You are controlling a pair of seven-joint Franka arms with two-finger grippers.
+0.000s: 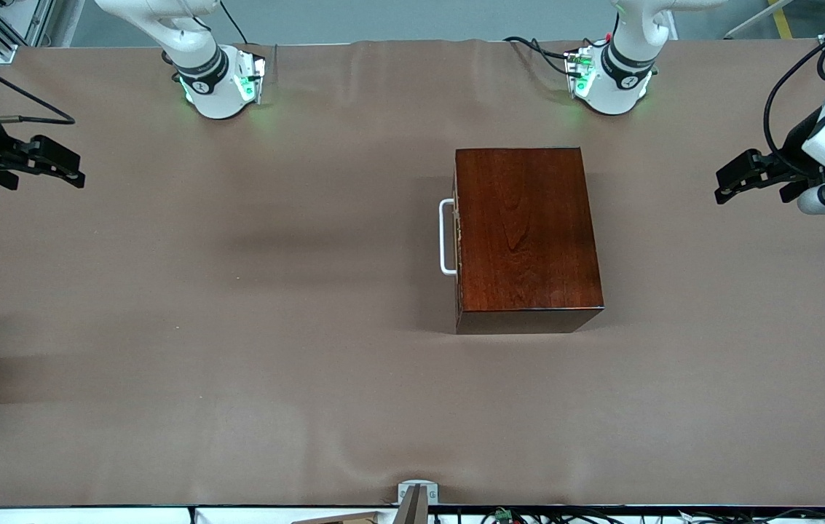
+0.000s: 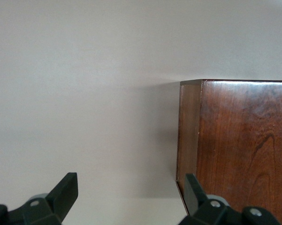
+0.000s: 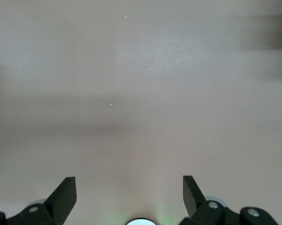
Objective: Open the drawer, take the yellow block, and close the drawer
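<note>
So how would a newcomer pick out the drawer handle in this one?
Find the reddish-brown wooden box on the brown table, toward the left arm's end. The handle is the white U-shaped bar on the box's side facing the right arm's end, the only white part.

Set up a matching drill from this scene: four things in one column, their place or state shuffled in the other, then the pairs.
1. wooden box
2. handle
3. left gripper
4. right gripper

A. open, over the table's right-arm end
B. white bar on the box side facing the right arm's end
C. open, over the table's left-arm end
D. reddish-brown, drawer shut

Pairs: 1-D, 2-B, 3-C, 4-A
</note>
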